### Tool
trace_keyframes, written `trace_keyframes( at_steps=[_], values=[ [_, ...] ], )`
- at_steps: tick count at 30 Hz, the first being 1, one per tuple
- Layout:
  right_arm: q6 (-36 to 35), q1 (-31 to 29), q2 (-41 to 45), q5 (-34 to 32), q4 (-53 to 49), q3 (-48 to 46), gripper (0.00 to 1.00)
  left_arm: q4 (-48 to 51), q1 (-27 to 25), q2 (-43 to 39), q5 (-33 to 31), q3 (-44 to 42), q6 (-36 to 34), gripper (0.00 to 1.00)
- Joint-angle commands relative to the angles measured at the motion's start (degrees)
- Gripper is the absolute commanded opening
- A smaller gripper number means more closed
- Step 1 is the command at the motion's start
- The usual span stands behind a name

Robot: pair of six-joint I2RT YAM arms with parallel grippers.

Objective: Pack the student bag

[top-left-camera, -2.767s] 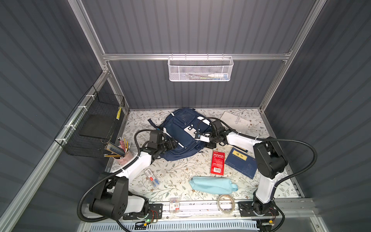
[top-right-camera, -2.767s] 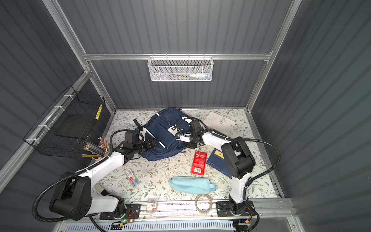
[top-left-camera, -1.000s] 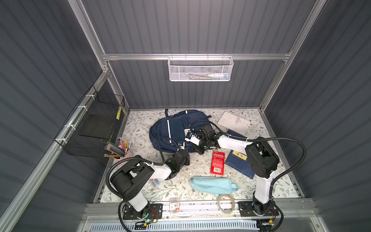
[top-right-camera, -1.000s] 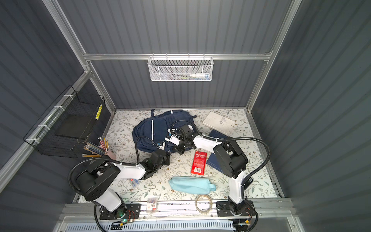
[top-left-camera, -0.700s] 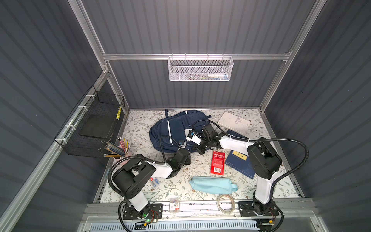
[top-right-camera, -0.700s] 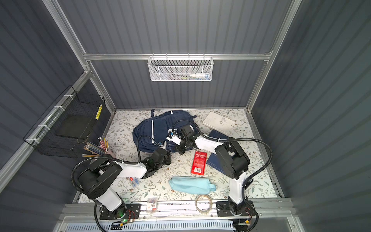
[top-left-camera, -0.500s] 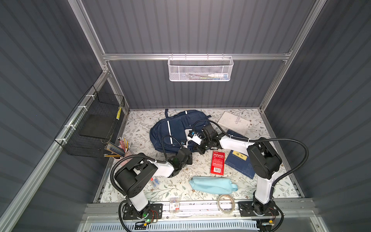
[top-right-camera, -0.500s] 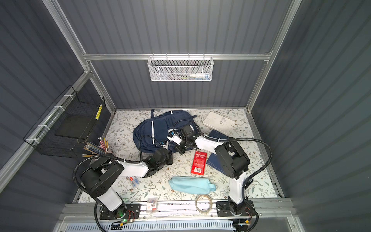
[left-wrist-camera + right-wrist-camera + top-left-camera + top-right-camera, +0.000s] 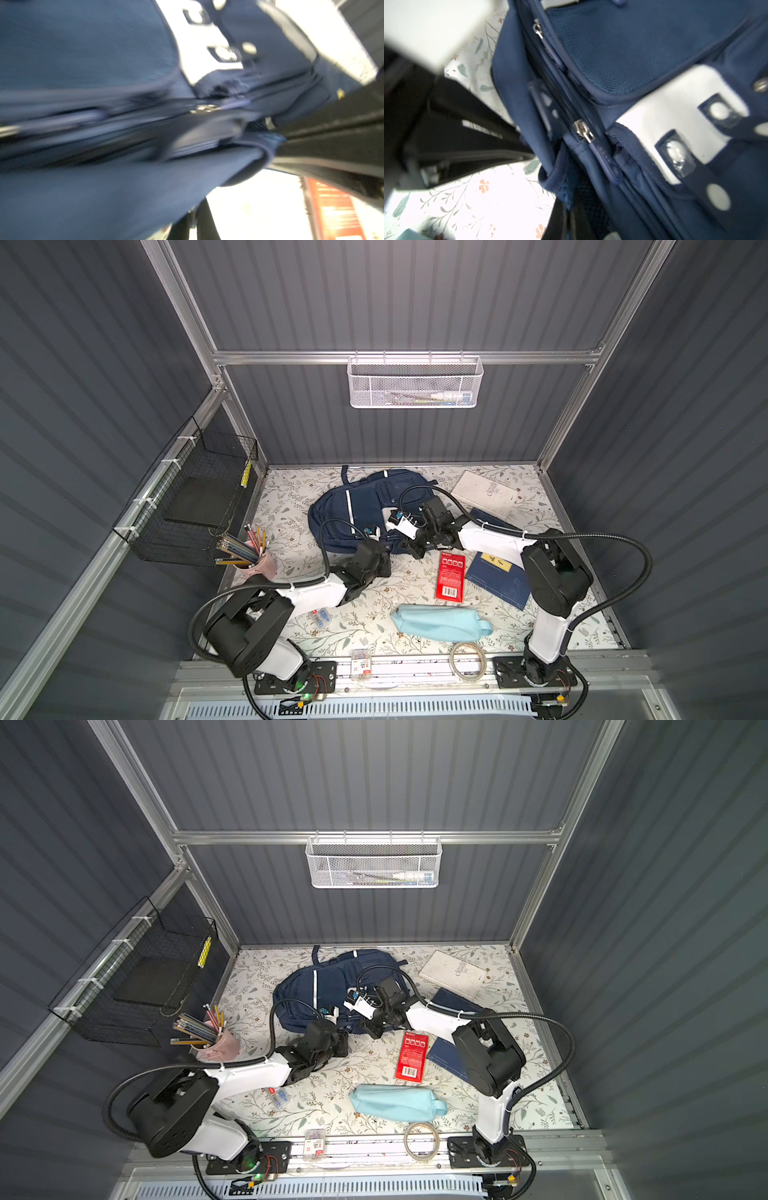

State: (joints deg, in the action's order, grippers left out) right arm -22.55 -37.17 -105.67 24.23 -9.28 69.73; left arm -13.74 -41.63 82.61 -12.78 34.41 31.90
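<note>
light-blue pouch [image 9: 436, 621] is lying by the near edge of the worktop [image 9: 382, 593]. red pack [image 9: 450, 576] and navy notebook [image 9: 500, 578] are sitting just behind it, all loose, so packing looks barely begun. mid-worktop, both arms are meeting at the near side of the student bag [image 9: 361, 502], which is lying flat toward the far edge, left of centre. left gripper [image 9: 384, 560] is showing fingers pressed together at the bag's near rim. its wrist view is too blurred to tell what they're pinching. right gripper [image 9: 407, 546] is clamped too, seemingly on a fabric fold beside the zip slider [image 9: 582, 129]. my read: they're opening a zip. one side should be holding the fabric taut while the other is drawing the slider along the track, low and steady. white book [image 9: 484, 489] is waiting at the far right corner.
</note>
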Motion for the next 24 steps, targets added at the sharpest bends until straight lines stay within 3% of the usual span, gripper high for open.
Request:
trace_keyframes(
  at_steps=[1, 5, 16, 19, 22, 24],
  values=[
    [-2.3, 1.6, 1.7, -1.8, -1.8, -1.4, 0.0, 9.1, 1.8, -4.4, -4.2, -0.7, -0.5, 0.0],
    [-2.4, 2.5, 2.1, -2.2, -2.0, -1.4, 0.0, 12.1, 3.5, -6.7, -5.3, -1.1, -0.9, 0.0],
    [-8.1, 6.7, 6.1, -4.2, -3.7, -2.7, 0.0, 19.2, 17.7, -14.1, -0.5, -0.8, -4.8, 0.0],
    [-8.2, 9.8, 7.0, -4.4, -2.1, -4.2, 0.0, 19.7, 23.1, -16.4, 3.1, -1.1, -5.7, 0.0],
    [-6.0, 12.4, 7.1, -4.4, -2.2, -4.0, 0.0, 21.2, 23.5, -18.4, 5.3, 0.3, -8.4, 0.0],
    [-4.9, 11.0, 7.3, -4.2, -2.1, -3.2, 0.0, 19.6, 23.4, -17.8, 11.8, 0.5, -8.5, 0.0]
  ],
)
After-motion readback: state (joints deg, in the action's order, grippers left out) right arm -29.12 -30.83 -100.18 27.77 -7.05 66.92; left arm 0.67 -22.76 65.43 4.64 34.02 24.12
